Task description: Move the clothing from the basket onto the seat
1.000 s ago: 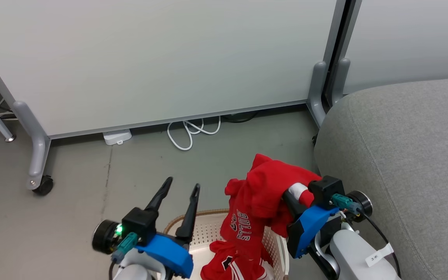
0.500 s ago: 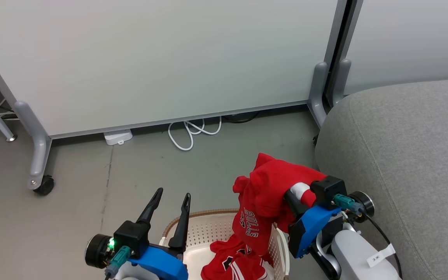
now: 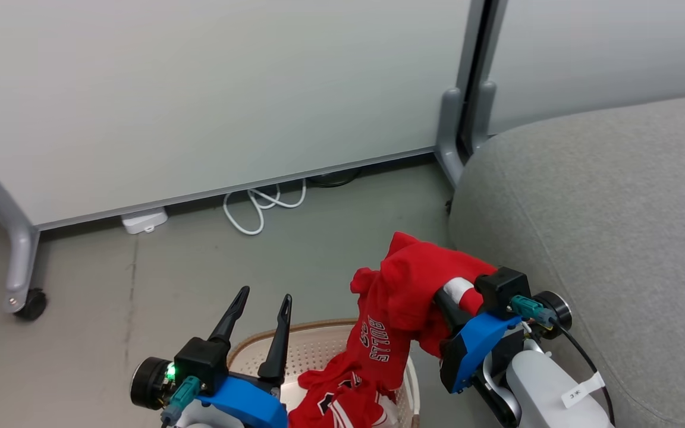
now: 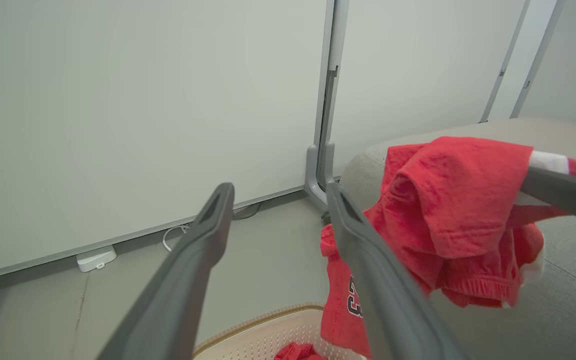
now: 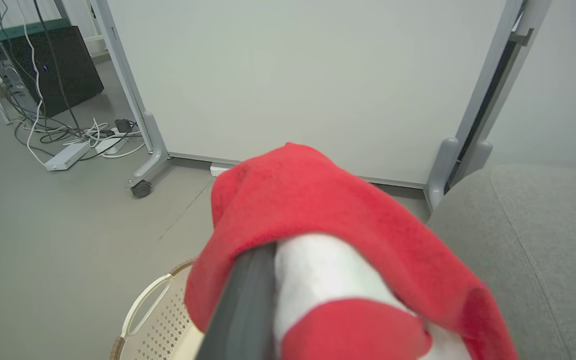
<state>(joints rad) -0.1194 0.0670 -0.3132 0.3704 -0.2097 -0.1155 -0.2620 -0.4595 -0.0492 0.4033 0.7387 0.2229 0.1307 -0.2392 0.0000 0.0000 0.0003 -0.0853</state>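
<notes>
My right gripper (image 3: 446,300) is shut on the red clothing (image 3: 414,285), held up above the basket's right side next to the seat (image 3: 604,208). The cloth drapes over its fingers (image 5: 248,300) and hides the tips. The "BULLS" lettering hangs upside down, and the lower end trails down to more red cloth with white stripes (image 3: 336,404) inside the cream basket (image 3: 313,353). My left gripper (image 3: 264,295) stands open over the basket's left rim with nothing between its fingers (image 4: 208,235). In the left wrist view the lifted clothing (image 4: 448,200) hangs in front of the grey seat (image 4: 568,280).
Pale partition panels on grey castor feet (image 3: 21,279) stand behind the basket. A white cable loop (image 3: 259,205) and a white power block (image 3: 143,220) lie on the grey floor beneath them. A black box with tangled cables (image 5: 63,65) stands far to the left.
The head camera has turned right, so the whole picture shifted left. My left gripper stayed about where it was. The right gripper keeps its hold on the raised clothing.
</notes>
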